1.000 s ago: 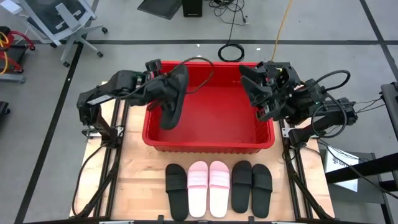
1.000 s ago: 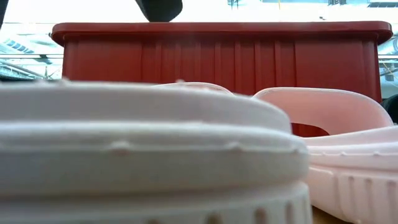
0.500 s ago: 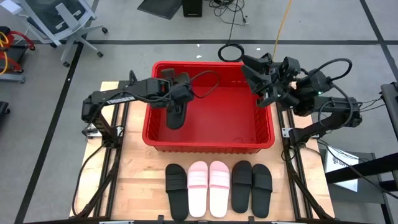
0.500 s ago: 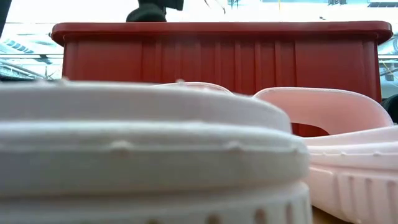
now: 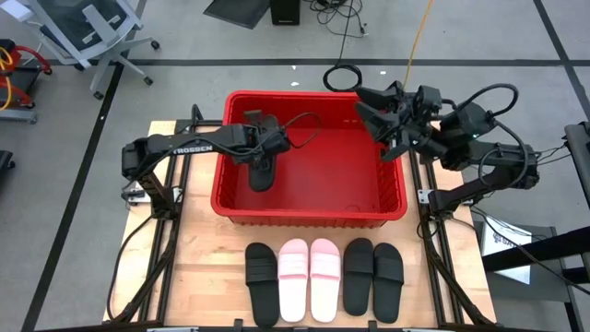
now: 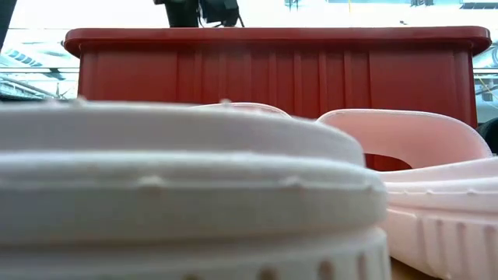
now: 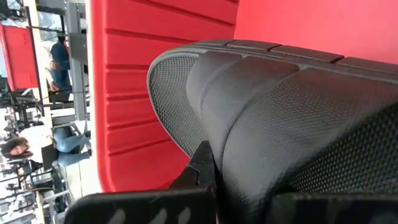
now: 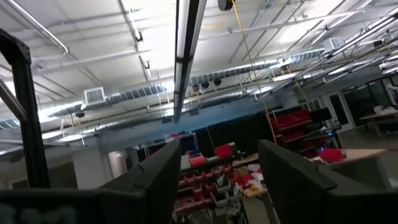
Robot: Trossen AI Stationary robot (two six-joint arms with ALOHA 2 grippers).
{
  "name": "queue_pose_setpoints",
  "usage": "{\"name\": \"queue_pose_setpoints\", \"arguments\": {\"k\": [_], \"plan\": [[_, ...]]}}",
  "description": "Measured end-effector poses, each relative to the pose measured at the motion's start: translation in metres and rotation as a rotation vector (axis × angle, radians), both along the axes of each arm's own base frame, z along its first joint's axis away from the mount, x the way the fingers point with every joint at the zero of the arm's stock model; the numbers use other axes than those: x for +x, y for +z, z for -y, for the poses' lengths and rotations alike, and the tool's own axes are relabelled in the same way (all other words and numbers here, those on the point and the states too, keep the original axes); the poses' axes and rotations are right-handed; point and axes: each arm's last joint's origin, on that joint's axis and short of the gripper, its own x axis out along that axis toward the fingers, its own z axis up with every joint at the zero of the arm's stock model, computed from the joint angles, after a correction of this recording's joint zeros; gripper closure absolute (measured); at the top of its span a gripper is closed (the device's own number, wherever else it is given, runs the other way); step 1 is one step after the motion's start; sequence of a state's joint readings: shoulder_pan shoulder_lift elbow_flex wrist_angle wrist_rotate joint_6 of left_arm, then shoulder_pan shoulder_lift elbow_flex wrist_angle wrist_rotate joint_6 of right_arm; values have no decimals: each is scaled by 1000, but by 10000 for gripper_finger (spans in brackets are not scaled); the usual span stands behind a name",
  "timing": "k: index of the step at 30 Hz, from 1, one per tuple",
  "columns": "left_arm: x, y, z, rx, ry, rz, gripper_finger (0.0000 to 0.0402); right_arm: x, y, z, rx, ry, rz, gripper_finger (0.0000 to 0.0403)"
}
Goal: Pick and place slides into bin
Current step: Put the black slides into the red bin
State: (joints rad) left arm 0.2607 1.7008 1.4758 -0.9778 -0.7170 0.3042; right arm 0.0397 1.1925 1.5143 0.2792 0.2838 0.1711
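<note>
One black slide (image 5: 262, 171) hangs clamped in the left tool (image 5: 261, 155) inside the bin (image 5: 309, 216); right tool (image 5: 376, 112) gapes empty above the rim.

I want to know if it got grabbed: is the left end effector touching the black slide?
Touching. The left wrist view shows the left end effector clamped on the black slide.

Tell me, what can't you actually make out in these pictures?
- Bin floor, low view: hidden behind its own front wall.
- Black slide in the left end effector, left wrist view: so close that the picture's edges cut it off.
- Black slides on the table, low view: blocked by the pale slides against the lens.
- Table and bin, right wrist view: absent; it faces the ceiling.
</note>
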Motion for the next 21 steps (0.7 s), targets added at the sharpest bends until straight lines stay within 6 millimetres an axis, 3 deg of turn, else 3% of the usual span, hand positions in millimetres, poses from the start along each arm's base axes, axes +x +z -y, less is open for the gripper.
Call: {"name": "queue_pose_setpoints", "arguments": {"k": [8,21], "plan": [[-3,-32,-19,-6,-64,-31,401,2,-3,0,-1,2,-35,197],[-31,-73,-57,-77,-18,-89,401,2,-4,0,20,13,-43,197]]}}
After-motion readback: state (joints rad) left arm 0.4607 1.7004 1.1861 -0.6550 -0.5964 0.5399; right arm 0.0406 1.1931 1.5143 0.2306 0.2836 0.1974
